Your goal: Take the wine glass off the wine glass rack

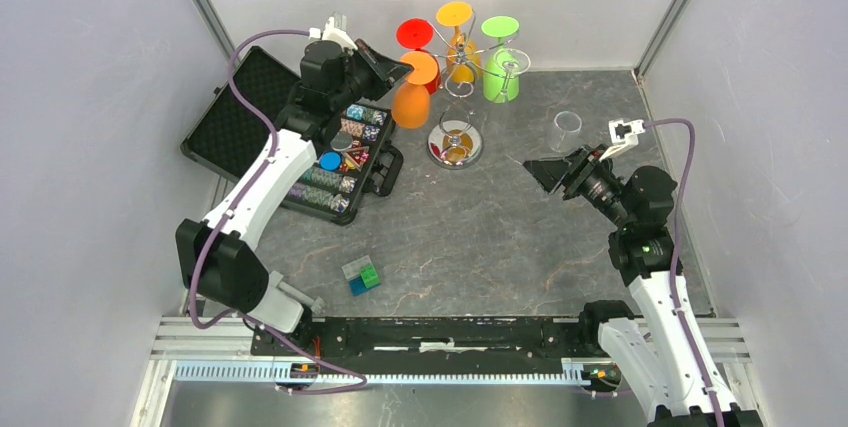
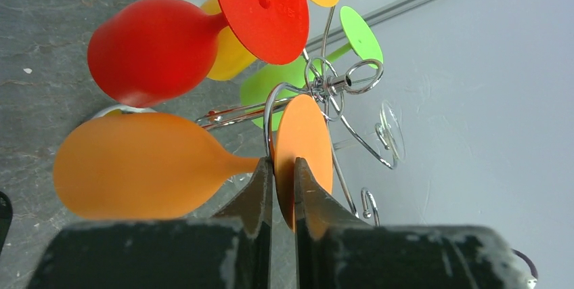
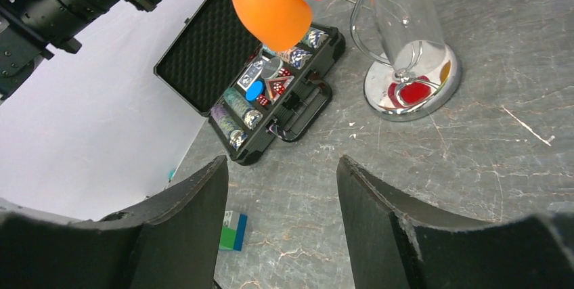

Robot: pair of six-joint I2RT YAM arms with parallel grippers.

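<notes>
Grey marbled tabletop [image 1: 480, 237] fills my overhead view, with white walls on three sides. At the back of it stands the wine glass rack [image 1: 470, 159], its coloured glasses hanging upside down by their feet from the curled wire arms.

The one I am after is the orange wine glass [image 1: 410, 102], on the rack's left side with its bowl pointing down and outward. My left gripper [image 2: 283, 170] is clamped on the rim of its flat foot [image 2: 304, 133], one finger [image 2: 257, 191] against each face of the disc. I read that grip as deliberate: the foot is the only part that can slide along the wire, so holding it there lets me draw the stem out along its slot. On the wrist camera the stem lies right against the wire loop, so I judge the glass not yet free.

My right gripper [image 3: 281, 160] hangs over the right of the tabletop, jaws wide apart and holding nothing, near a clear glass [image 1: 565, 130]. It is well out of the way. An open black case [image 1: 340, 152] of chips lies under the left arm, so the glass should come out above it.
</notes>
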